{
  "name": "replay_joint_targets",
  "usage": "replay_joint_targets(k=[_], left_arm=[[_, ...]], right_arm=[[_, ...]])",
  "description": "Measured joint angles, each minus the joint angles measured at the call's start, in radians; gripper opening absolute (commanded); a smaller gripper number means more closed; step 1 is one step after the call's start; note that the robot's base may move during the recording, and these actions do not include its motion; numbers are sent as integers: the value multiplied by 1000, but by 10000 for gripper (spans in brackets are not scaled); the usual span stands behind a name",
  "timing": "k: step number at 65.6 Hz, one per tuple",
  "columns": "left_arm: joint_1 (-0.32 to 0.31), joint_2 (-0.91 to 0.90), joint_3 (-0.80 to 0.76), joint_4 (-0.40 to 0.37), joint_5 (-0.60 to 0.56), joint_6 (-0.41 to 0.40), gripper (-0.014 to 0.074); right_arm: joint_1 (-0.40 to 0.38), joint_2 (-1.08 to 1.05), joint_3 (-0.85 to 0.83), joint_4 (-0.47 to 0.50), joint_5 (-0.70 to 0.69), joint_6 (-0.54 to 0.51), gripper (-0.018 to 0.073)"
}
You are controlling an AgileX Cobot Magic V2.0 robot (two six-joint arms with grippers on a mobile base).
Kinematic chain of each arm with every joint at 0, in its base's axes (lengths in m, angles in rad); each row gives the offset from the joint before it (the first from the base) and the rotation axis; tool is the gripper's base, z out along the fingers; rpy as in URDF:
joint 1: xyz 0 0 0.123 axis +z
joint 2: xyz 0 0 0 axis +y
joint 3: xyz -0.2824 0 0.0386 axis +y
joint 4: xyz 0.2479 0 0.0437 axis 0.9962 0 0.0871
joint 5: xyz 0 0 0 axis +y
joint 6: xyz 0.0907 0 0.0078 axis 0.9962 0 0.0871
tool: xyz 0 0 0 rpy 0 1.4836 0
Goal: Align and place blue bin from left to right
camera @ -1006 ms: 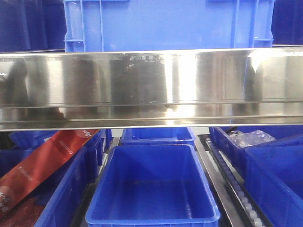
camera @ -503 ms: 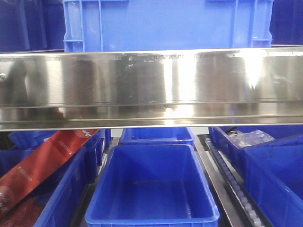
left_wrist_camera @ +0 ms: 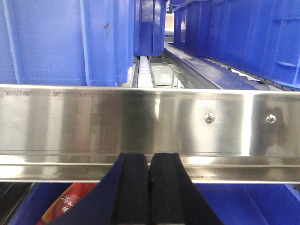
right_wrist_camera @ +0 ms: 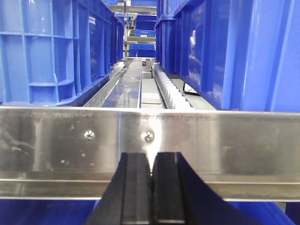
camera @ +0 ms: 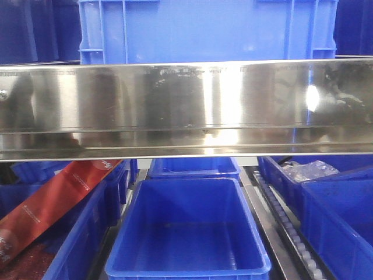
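Writing on the red packet (camera: 55, 201) is unreadable; left tool (left_wrist_camera: 150, 187) and right tool (right_wrist_camera: 151, 190) are closed, empty.

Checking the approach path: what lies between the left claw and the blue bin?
In the left wrist view, the stainless steel rail runs crosswise between the shut left claw and the blue bin behind it.

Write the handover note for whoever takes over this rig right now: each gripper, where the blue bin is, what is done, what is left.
Left gripper: shut, empty, facing the steel rail.
Right gripper: shut, empty, facing the same rail.
Blue bin: on the upper shelf behind the rail, roughly centred in the front view; neither gripper touches it.
Done: cannot tell whether it is aligned.
Left: check its alignment, then shift it if needed.
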Motion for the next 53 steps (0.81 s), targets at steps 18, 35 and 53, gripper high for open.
replay_joint_targets(k=[18,35,53], left_arm=[[0,0,0,0,0,0,-80],[0,0,0,0,0,0,-80],[0,0,0,0,0,0,-80]], right_arm=[[0,0,0,0,-2,0,-162],[0,0,0,0,-2,0,-162],[0,0,0,0,-2,0,-162]])
